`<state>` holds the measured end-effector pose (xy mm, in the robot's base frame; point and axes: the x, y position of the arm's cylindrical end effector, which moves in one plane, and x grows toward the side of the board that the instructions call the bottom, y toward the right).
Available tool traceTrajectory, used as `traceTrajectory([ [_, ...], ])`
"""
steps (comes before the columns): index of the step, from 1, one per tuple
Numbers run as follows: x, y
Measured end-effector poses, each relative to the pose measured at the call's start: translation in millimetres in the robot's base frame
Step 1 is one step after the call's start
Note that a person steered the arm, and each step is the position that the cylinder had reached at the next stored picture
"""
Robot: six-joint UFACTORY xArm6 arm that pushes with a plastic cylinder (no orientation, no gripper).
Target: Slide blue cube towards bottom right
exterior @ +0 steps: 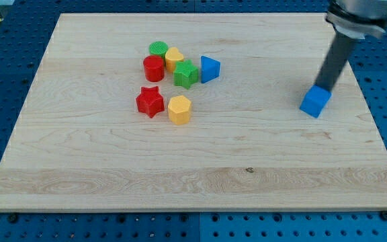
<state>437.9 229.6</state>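
Note:
The blue cube (315, 101) sits on the wooden board (200, 181) at the view's right, a little above mid-height. My tip (322, 87) is at the cube's top edge, touching or just behind it. The dark rod rises from there toward the view's top right corner.
A cluster lies left of centre near the view's top: a green cylinder (158, 48), a yellow heart (174, 58), a red cylinder (154, 68), a green block (186, 73), a blue triangular block (209, 69), a red star (150, 101) and a yellow hexagonal block (179, 109).

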Motion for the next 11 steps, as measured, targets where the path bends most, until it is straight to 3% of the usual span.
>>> traceTrajectory([
  [1,13,8],
  [4,-8,-16],
  [5,34,-15],
  [6,45,-10],
  [8,0,-35],
  [9,19,-50],
  [11,101,30],
])
